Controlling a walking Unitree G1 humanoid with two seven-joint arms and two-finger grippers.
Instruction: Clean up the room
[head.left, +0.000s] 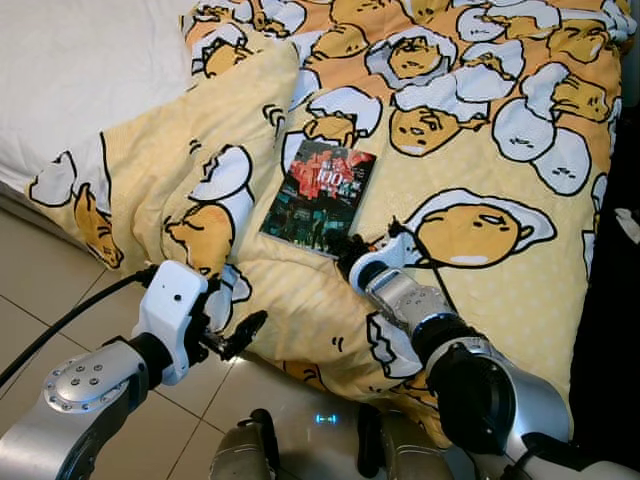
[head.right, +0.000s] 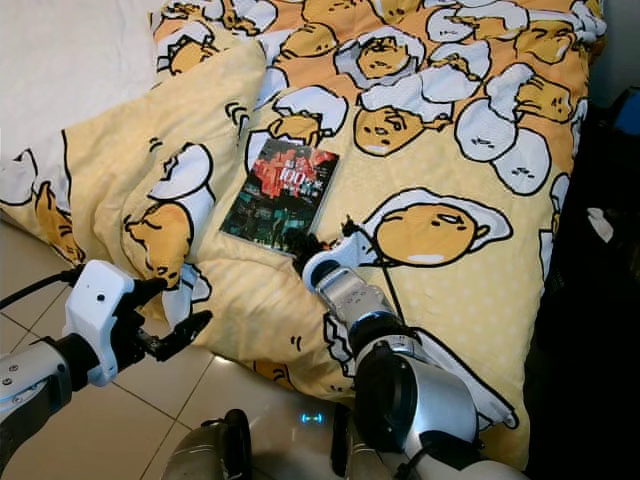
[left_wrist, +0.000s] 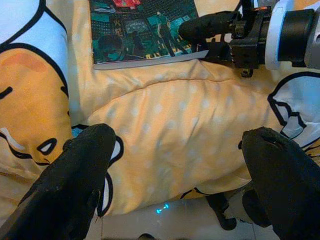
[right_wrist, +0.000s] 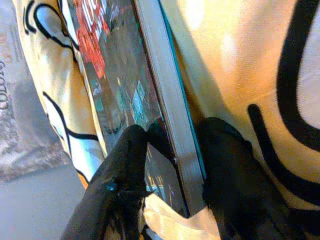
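Book (head.left: 318, 197), dark cover with red lettering, lying flat on the yellow egg-print duvet (head.left: 480, 130) near its lower edge, beside a raised fold of the same duvet. Right gripper (right_wrist: 172, 165) closed on the book's near corner: one black finger on the cover, the other under the page edge against the fabric. Left gripper (head.left: 232, 338) hanging off the bedside above the tiled floor (head.left: 40, 330), fingers (left_wrist: 75, 180) spread apart, nothing between them. White bedsheet (head.left: 80, 70) exposed at the far left.
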